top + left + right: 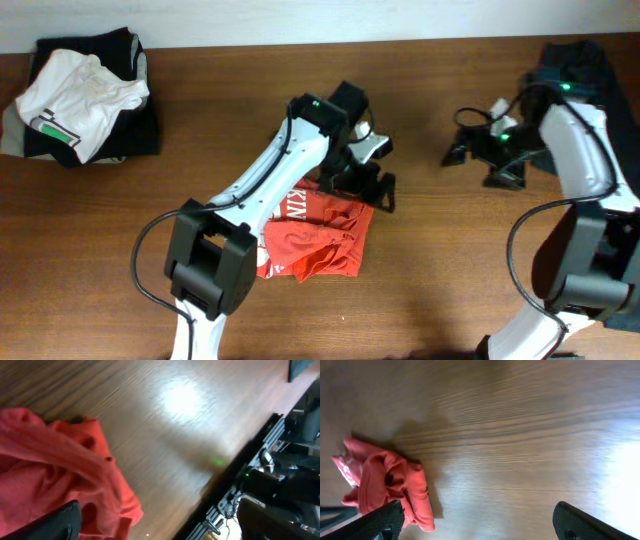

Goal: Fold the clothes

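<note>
- A red-orange short-sleeved cotton T-shirt (320, 240) with white lettering is seen near the middle of the brown wood-grain table (450, 290). It is bunched into a loose, wrinkled bundle rather than laid in a flat fold.
- The left gripper (368, 188) is held at the bundle's far right corner. Its fingers (62, 521) are spread wide with nothing clamped between them, and red cloth lies just beside one.
- The right gripper (477, 163) hovers well apart to the right, with its fingers (380, 519) parted and empty.
- The step in hand is judged to be the taking of a fresh hold on the shirt.
- A single hem or corner should be chosen rather than a bunched ridge, so that only one layer is lifted.
- The cloth is best drawn out flat before any fold is made, with the opposite edge pinned by the free arm.
- The white T-shirt (80, 95) heaped on a dark garment (135, 140) at the far left is to be left alone.
</note>
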Action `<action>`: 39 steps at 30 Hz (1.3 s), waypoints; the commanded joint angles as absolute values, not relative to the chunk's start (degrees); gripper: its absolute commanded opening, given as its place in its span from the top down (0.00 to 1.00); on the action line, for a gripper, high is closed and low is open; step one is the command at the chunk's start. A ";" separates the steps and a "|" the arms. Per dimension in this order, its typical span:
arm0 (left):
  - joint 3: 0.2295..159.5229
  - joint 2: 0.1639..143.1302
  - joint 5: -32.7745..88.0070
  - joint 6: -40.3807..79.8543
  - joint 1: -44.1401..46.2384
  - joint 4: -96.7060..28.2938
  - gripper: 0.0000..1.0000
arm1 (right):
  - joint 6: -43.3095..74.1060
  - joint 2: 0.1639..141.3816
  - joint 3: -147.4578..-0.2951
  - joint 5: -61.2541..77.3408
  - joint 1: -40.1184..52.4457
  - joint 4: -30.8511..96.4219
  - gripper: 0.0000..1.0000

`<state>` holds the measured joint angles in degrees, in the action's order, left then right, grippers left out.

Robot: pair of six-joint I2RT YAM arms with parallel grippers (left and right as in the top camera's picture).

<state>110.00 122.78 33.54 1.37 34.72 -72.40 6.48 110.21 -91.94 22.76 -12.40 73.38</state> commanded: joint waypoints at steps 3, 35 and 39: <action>116.05 121.36 21.67 0.40 31.00 -79.18 0.01 | 6.85 110.00 -92.86 22.50 -15.03 74.74 0.01; 91.96 121.36 26.11 -0.99 16.80 -83.50 0.99 | 6.87 110.00 -92.86 22.50 -14.96 73.91 0.01; 91.96 119.20 26.50 -0.99 17.58 -85.49 0.99 | 6.87 110.00 -92.86 22.50 -14.98 73.73 0.01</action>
<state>92.18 122.63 25.08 -0.47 16.71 -84.60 6.87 110.21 -91.94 22.76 -14.83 73.73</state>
